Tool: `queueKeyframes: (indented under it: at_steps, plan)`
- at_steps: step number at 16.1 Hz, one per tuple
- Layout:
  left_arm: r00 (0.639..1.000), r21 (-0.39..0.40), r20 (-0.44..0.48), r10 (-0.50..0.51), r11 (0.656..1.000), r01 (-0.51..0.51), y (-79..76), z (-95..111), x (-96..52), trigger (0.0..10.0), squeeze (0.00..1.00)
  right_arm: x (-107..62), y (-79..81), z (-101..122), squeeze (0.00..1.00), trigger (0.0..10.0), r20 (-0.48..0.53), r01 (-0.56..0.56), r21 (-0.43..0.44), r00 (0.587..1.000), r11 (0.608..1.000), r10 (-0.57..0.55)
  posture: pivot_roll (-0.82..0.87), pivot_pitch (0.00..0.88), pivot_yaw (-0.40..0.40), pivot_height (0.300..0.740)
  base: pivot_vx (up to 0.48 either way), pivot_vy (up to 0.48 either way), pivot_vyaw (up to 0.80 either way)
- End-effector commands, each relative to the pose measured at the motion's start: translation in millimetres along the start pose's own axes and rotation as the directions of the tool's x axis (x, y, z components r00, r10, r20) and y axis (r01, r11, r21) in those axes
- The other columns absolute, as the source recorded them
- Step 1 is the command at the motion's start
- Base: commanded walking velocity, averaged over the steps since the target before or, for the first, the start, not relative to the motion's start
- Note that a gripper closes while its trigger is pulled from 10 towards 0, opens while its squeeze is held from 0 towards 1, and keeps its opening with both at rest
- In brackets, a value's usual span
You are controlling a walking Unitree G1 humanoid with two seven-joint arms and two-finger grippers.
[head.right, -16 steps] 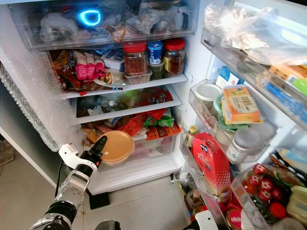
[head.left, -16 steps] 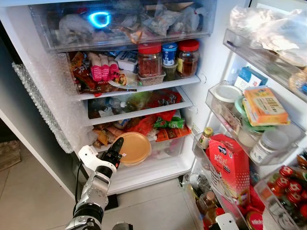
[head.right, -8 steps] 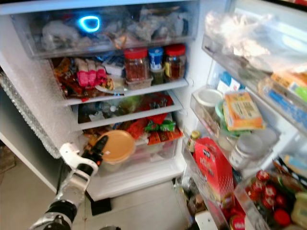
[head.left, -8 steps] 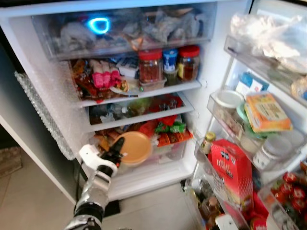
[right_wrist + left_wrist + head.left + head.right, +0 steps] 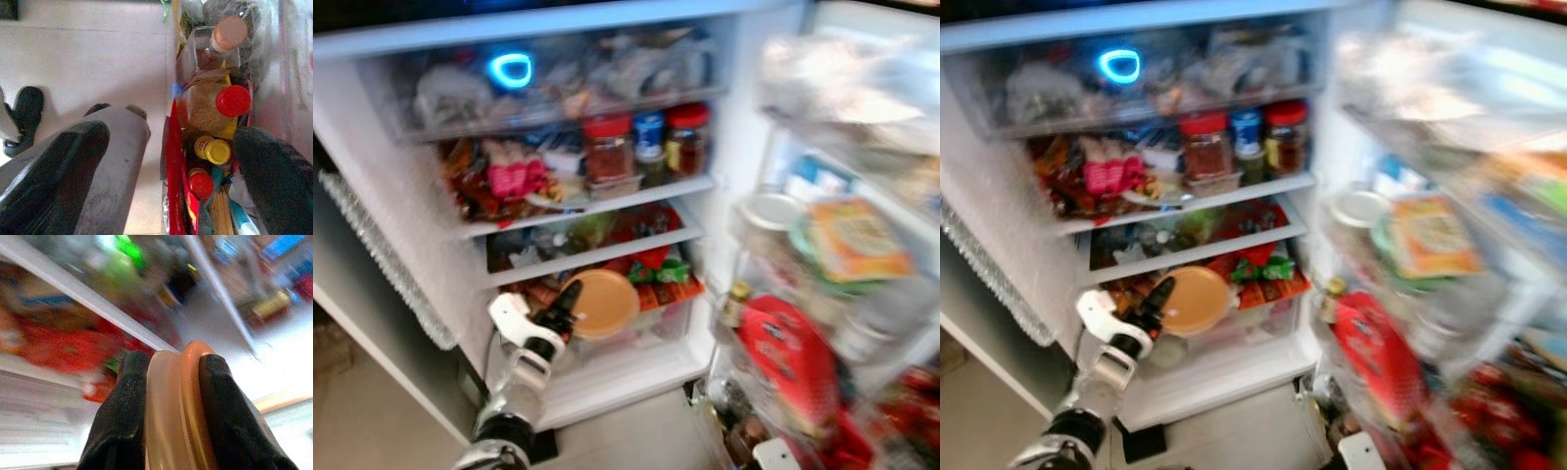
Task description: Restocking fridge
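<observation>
Right now the open fridge (image 5: 372,211) is packed on every level, though both eye views are blurred, the door side most of all. Up top, a clear drawer (image 5: 558,83) holds crumpled bags and packets, with a glowing blue ring (image 5: 510,70) behind its front. On the shelf below stand three jars (image 5: 641,145), two with red lids and a blue-lidded one between them, beside pink and red packets (image 5: 504,181). A narrower shelf under that carries green and red bags, and the bottom compartment (image 5: 636,328) is crammed with orange, red and green wrappers. The door racks (image 5: 822,245) hold a white-lidded tub, an orange-and-green box and a red carton (image 5: 793,357), too smeared to tell more.

The left gripper (image 5: 570,302) reaches up toward the front of the bottom compartment, its two black fingers (image 5: 122,416) pinching the rim of a round container (image 5: 599,304) from either side. That container sits at the mouth of the lowest compartment, tilted so that its flat face looks outward, just below the narrow shelf. It is shallow and round, with a pale translucent tan body and a deeper orange lid (image 5: 193,401); the wrist view shows the two parts edge-on between the fingers.

The right gripper (image 5: 171,166) hangs low with its fingers spread wide apart, gripping nothing; beneath it lies a door bin (image 5: 215,122) of bottles with red, yellow and tan caps, and tiled floor beside it
</observation>
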State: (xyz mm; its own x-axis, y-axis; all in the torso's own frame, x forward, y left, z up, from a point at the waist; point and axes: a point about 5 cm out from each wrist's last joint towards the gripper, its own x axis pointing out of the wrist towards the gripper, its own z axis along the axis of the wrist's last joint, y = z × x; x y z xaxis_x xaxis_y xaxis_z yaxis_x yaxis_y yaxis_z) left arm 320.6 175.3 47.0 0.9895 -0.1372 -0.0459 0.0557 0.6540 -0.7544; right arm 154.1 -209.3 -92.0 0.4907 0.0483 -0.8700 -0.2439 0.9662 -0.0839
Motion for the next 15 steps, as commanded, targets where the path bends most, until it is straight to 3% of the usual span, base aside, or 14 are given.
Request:
queueKeyframes:
  at_steps: [1, 15]
  plan:
    - [1.0, 0.006, -0.01, 0.003, 1.0, -0.003, 0.3, 0.4, 1.0, 10.0, 0.0, 0.3, 1.5, -0.3, 0.0, 10.0, -0.007, -0.003, -0.011, 1.0, 1.0, 0.003, -0.05, 0.0, 0.025, 0.655, 0.33, 0.0, 0.0]
    - [1.0, 0.021, -0.028, -0.003, 1.0, 0.004, -2.7, 2.1, 6.3, 10.0, 0.0, 0.5, 1.2, 0.8, 0.0, 10.0, -0.009, -0.009, -0.009, 1.0, 1.0, 0.009, -0.05, 0.016, 0.022, 0.655, 0.334, 0.0, 0.0]
